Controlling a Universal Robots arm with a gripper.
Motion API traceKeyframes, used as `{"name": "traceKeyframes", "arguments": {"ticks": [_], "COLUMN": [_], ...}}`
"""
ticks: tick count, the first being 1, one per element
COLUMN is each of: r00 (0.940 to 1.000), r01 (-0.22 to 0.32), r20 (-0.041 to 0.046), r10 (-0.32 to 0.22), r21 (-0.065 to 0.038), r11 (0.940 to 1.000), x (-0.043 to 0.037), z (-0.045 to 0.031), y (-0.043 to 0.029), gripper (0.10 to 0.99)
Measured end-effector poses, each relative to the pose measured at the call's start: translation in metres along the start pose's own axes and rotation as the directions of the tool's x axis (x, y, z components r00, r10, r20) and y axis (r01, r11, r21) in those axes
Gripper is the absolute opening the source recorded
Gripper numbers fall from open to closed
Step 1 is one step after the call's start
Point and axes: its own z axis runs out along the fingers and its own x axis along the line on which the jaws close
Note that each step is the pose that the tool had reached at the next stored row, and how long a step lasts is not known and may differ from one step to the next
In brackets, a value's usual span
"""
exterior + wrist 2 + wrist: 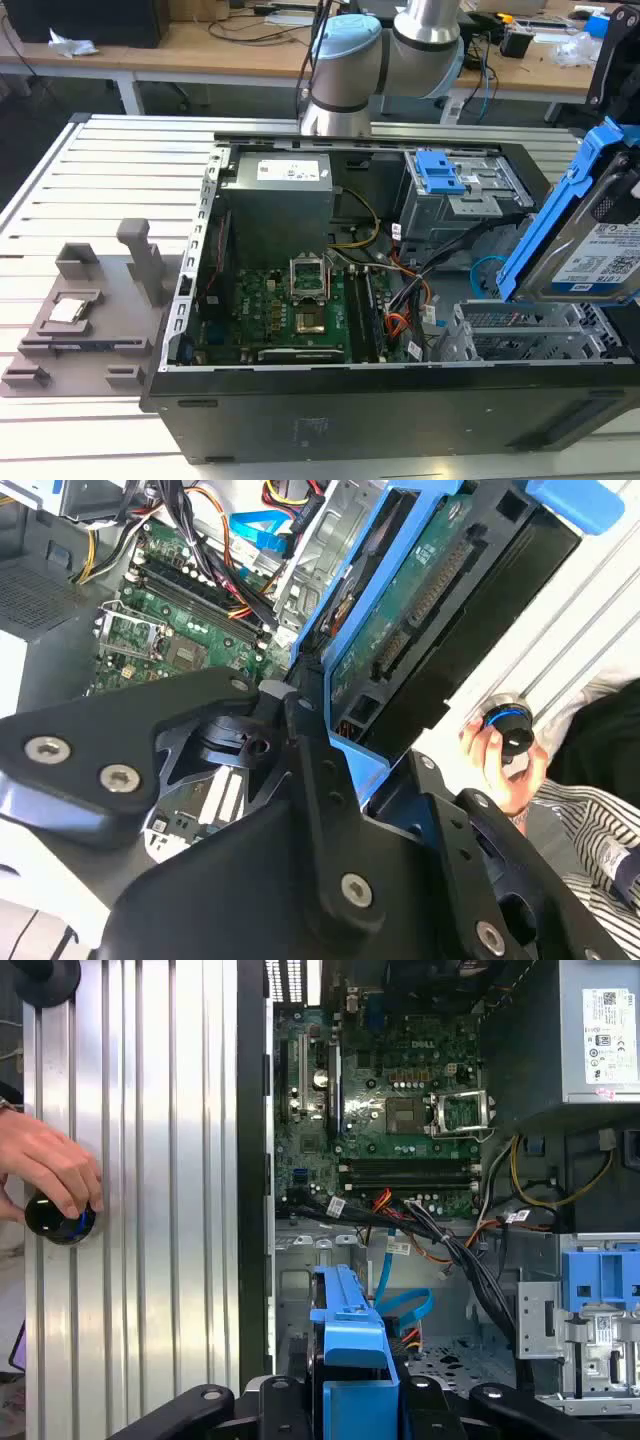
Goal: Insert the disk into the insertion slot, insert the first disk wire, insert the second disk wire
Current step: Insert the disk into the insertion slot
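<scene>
The black gripper (pixel 355 1405) holds tight the disk (pixel 605 255), a flat silver hard drive in a bright blue plastic frame. The disk hangs just above the insertion slot (pixel 515 335), a low silver metal cage with holes. It is tilted steeply, its low end nearest the slot.

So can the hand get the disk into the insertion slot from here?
Probably yes: the hand holds the disk tilted above the insertion slot, and nothing seems to block it, though a blue cable loops nearby.
</scene>
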Motion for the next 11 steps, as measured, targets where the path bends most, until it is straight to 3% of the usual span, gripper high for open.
{"name": "traceKeyframes", "arguments": {"ticks": [11], "r00": [1.0], "r01": [0.0], "r20": [0.0], "r10": [0.0], "r21": [0.0], "r11": [1.0], "x": [-0.0001], "z": [0.0172], "y": [-0.0007], "gripper": [0.369]}}
